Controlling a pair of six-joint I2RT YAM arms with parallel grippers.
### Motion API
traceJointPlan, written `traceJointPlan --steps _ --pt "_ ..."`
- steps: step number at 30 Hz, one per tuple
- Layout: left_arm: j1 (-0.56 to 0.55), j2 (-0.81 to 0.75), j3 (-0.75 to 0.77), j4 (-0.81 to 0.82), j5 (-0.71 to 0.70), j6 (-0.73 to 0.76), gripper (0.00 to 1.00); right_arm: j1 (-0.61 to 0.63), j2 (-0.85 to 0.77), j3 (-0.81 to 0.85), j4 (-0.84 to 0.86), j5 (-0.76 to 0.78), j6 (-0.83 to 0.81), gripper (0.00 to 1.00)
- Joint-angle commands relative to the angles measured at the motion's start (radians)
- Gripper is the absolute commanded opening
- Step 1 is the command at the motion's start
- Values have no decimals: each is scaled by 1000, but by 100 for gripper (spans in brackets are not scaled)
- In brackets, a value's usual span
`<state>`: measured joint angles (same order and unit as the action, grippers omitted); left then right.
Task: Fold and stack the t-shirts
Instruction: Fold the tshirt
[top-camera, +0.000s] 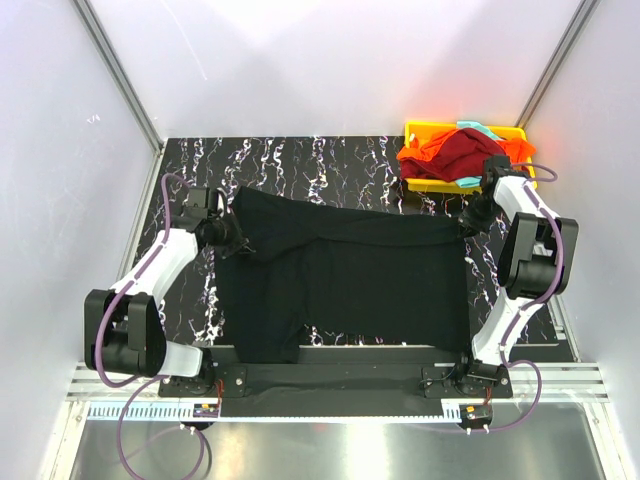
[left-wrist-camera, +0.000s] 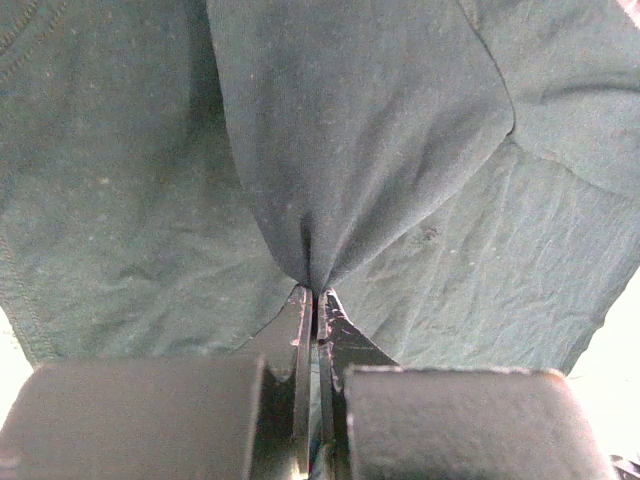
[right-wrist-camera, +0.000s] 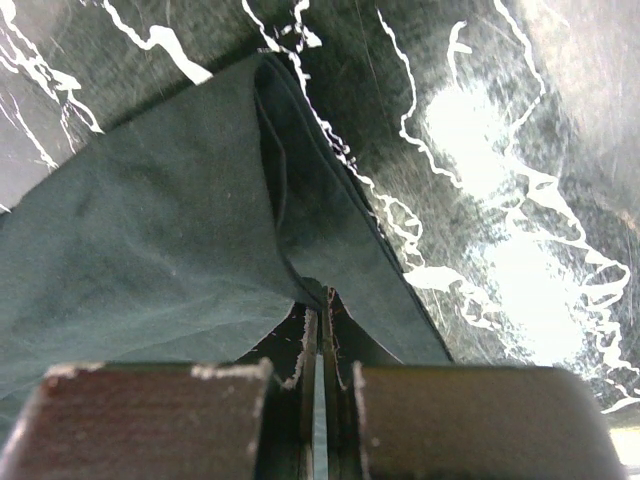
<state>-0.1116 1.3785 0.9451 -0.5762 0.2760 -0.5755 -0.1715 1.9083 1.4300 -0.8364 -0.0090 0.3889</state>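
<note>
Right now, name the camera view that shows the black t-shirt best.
The top external view: it shows the whole black t-shirt spread out, the near edge of its folded-over far part pinched by the left tool and the right tool. Each wrist view shows only part of the dark fabric, clamped in its own shut tool.

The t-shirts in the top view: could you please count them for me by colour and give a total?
Black t-shirt: 1
Dark red t-shirt: 1
Orange t-shirt: 1
Teal t-shirt: 1, only a sliver showing
Total: 4
</note>
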Motion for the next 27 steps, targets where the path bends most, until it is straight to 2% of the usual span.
traceJointPlan --steps 1,16,23,25,26,27 --pt "-3 -41 -15 33 31 -15 0 -6 18 44 2 20 1 0" --pt "-5 -22 -62 39 58 -11 0 -8 6 -25 -6 38 -1 1" --pt "-5 5 -43 36 54 5 1 -8 15 -36 -13 53 -21 6" --pt "-5 -4 -46 36 46 6 8 -8 15 -36 -13 63 -24 20" --pt "-3 -24 -43 18 31 18 12 -8 14 -33 -29 70 -27 24" --pt "-5 -39 -40 4 -4 31 21 -10 8 -29 -38 95 -28 26"
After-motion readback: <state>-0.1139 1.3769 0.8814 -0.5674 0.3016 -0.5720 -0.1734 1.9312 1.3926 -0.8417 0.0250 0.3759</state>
